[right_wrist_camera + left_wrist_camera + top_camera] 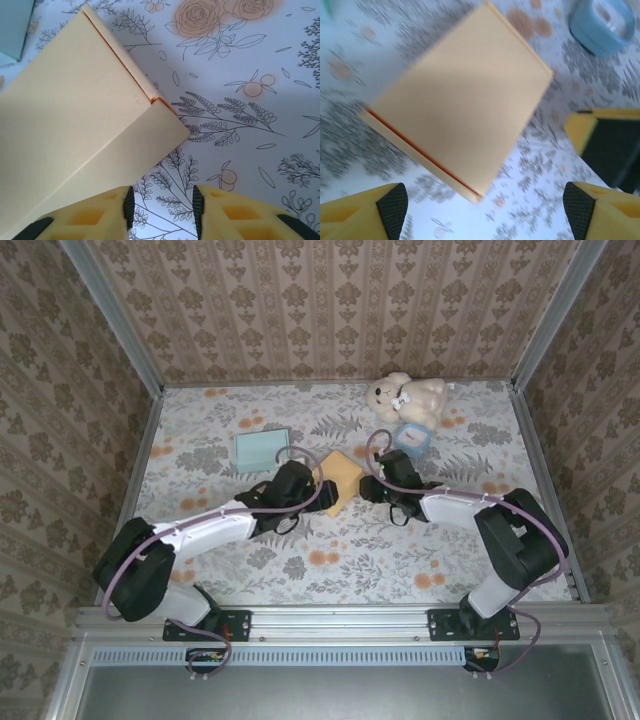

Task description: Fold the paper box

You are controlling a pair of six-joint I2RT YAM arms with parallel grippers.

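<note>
The paper box point(343, 477) is a pale yellow folded piece with side walls and an orange edge, lying mid-table on the floral cloth. My left gripper point(324, 496) sits at its near left corner and my right gripper point(371, 489) at its right side. In the left wrist view the box point(460, 100) lies ahead of the left gripper point(486, 212), whose jaws stand wide open over bare cloth. In the right wrist view the box point(75, 125) reaches down to the left finger of the right gripper point(162, 207). Those jaws stand apart with only cloth between them.
A teddy bear point(405, 398) sits at the back right with a small blue container point(411, 437) in front of it. A teal card point(262, 449) lies back left of the box. Patterned walls and metal rails enclose the table. The right gripper's finger point(610, 145) is close on the right in the left wrist view.
</note>
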